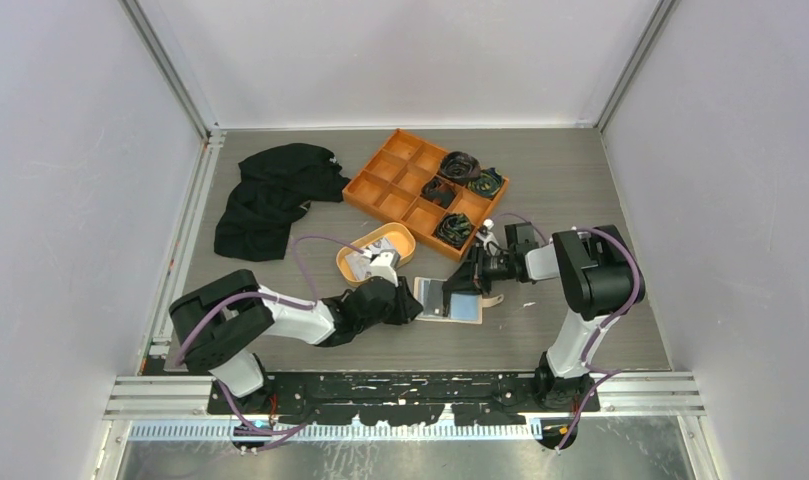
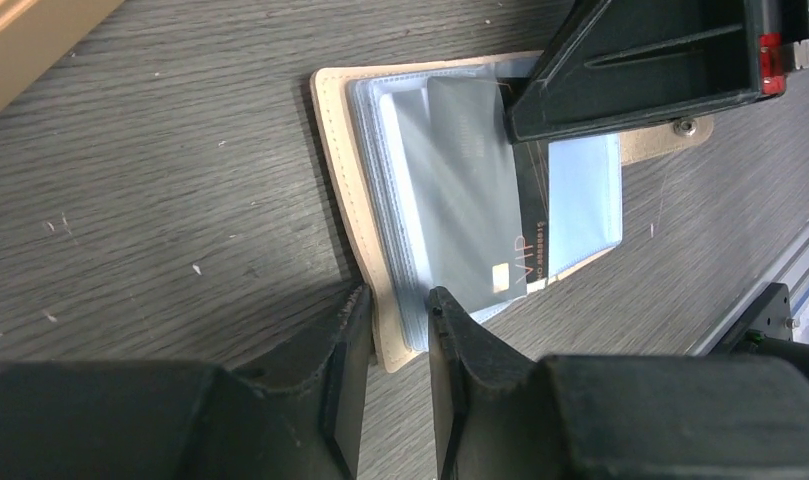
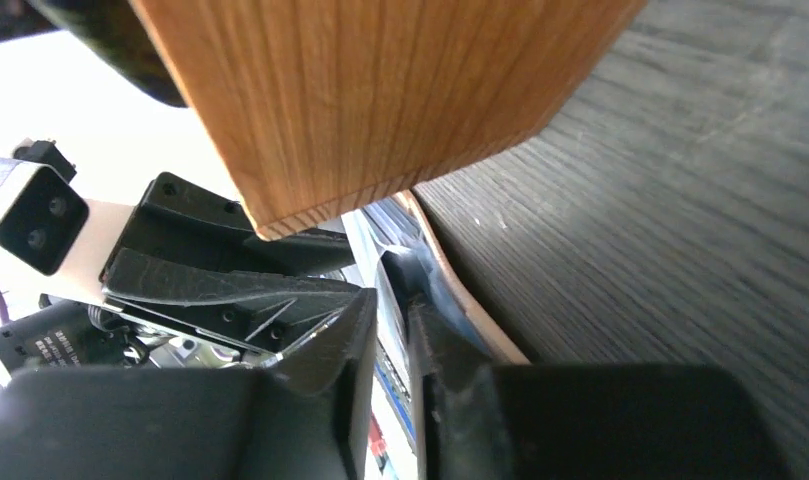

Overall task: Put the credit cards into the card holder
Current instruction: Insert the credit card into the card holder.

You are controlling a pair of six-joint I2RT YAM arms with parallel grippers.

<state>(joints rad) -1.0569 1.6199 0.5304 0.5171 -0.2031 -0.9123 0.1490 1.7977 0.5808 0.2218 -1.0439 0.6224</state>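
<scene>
The beige card holder (image 1: 450,299) lies open on the table between both arms, its clear sleeves (image 2: 580,190) facing up. A black credit card (image 2: 533,220) marked VIP sits partly inside one sleeve. Its far end lies under the right arm's black fingers (image 2: 630,70). My left gripper (image 2: 398,315) is slightly open at the holder's near left corner, cover (image 2: 335,150) and sleeve edges between its tips. My right gripper (image 3: 392,315) stands narrowly open at the holder's far edge (image 3: 460,290), with thin sleeve edges in the slit. More white credit cards (image 1: 363,262) lie in the oval dish.
The oval orange dish (image 1: 405,240) sits just behind the left gripper (image 1: 414,300). A large orange divided tray (image 1: 395,175) holding dark coiled items stands further back. A black cloth (image 1: 275,195) lies at the back left. The tray's wood-grained orange wall (image 3: 380,90) stands close to the right gripper.
</scene>
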